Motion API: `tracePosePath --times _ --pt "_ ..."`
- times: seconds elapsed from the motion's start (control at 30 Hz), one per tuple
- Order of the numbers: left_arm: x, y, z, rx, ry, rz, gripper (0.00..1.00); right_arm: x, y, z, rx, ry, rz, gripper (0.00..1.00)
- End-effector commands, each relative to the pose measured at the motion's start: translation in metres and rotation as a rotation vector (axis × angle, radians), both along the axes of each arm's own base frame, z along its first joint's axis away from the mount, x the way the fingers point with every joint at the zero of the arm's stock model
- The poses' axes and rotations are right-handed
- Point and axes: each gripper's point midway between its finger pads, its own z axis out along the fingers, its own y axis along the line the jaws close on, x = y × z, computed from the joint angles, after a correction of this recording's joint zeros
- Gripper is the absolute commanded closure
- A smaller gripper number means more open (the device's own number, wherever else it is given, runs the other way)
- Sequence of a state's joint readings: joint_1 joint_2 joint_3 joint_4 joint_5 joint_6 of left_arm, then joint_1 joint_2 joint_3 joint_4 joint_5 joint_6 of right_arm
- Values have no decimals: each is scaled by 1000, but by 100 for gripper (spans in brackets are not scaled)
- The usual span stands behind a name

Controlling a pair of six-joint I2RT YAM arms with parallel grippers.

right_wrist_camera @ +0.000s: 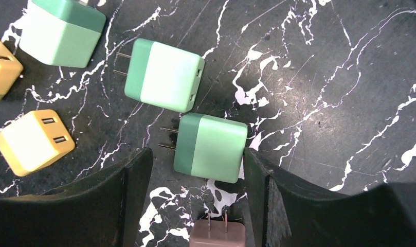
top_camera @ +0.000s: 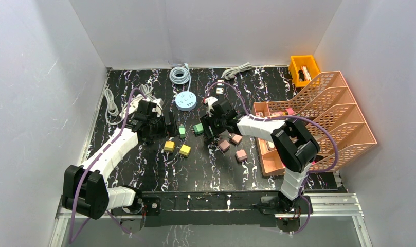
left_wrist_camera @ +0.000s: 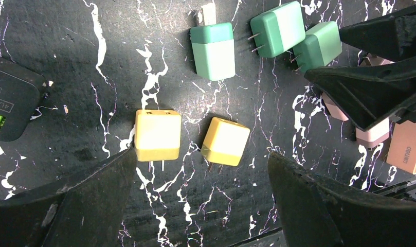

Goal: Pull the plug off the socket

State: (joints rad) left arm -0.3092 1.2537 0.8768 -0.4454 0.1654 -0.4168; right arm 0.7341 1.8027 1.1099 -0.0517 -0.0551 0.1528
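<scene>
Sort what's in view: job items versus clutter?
Job: black power strip; dark green plug; right tool, open over it; left tool, open.
Lying about: yellow plugs; pink plugs; other green plugs; round blue socket; coiled cables; pink tray rack; yellow bin.

Black marble table (top_camera: 144,170) under me, white veins all through it. Nearest green plug (right_wrist_camera: 211,147): deep green at the prongs, softer green behind. Second green plug (right_wrist_camera: 164,75) goes paler, almost mint. Yellow plugs (left_wrist_camera: 157,135), cream face over an amber band. Dusty pink plugs (top_camera: 241,155) on the right. Far off, a pale blue round socket (top_camera: 185,101). Far right, a peach rack (top_camera: 329,113) and an orange bin (top_camera: 297,66).
</scene>
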Motion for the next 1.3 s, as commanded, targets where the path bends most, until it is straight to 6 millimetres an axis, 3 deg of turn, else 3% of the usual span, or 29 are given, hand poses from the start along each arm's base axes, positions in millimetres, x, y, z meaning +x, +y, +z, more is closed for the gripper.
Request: tracePosePath --times 0.0,0.17,0.33,0.63,0.9,0.97,1.07,1.2,1.27 --pt "-3 1 1 -7 0 -10 2 14 9 5 18 -41 5 28" --pt "-2 1 0 -8 3 -9 2 13 7 -4 -5 -32 3 36" --pt "-3 2 -1 -8 5 -6 2 5 9 -4 -8 -30 14 52" --pt "-2 -1 -1 -22 10 -10 3 -36 45 -8 -22 -17 106 53" --pt "-3 -1 2 -29 -2 -8 3 -17 70 -4 8 -59 98 53" --pt "-2 -2 5 -36 -11 -7 3 -11 73 0 6 -79 92 48" --pt "9 -3 21 -53 -56 23 2 -6 71 11 3 -105 71 29" --pt "41 -9 68 -104 -149 103 1 -6 54 40 36 -149 33 7" --pt "60 -12 96 -137 -197 156 2 -7 38 61 82 -161 3 2"
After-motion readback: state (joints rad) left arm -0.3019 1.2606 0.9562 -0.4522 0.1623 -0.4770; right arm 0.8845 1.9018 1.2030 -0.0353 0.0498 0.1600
